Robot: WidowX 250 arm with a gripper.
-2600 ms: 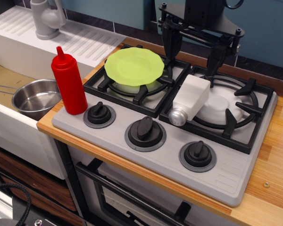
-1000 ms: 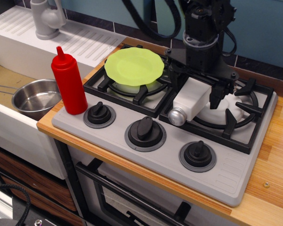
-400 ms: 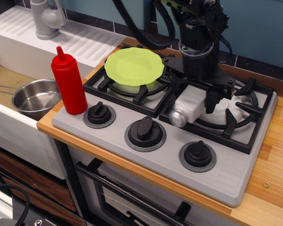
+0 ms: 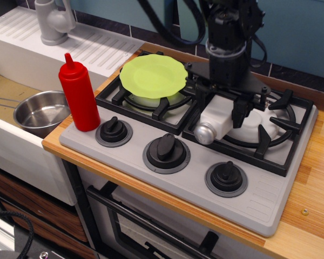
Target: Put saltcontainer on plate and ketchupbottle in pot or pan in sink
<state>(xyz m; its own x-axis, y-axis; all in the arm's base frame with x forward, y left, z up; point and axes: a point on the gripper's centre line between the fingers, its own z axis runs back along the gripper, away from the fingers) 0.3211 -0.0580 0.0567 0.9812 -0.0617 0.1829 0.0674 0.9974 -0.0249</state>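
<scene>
The white saltcontainer [image 4: 215,120] lies on its side on the right burner grate, silver cap toward the front. My gripper [image 4: 220,105] is down over its body, one finger on each side, closed against it. The lime-green plate [image 4: 151,75] rests on the left burner, just left of the gripper. The red ketchupbottle [image 4: 79,97] stands upright on the stove's front left corner. The steel pot [image 4: 40,112] sits in the white sink [image 4: 16,154] at the left, beside the bottle.
A grey faucet [image 4: 54,21] stands on the ribbed drainboard [image 4: 94,48] at the back left. Three black knobs [image 4: 166,148] line the stove front. Black burner grates [image 4: 270,129] rise above the stove top. Wooden counter [image 4: 313,183] lies to the right.
My gripper came down from above the right burner onto the saltcontainer, and its fingers closed in on the container's sides. The other things have not moved.
</scene>
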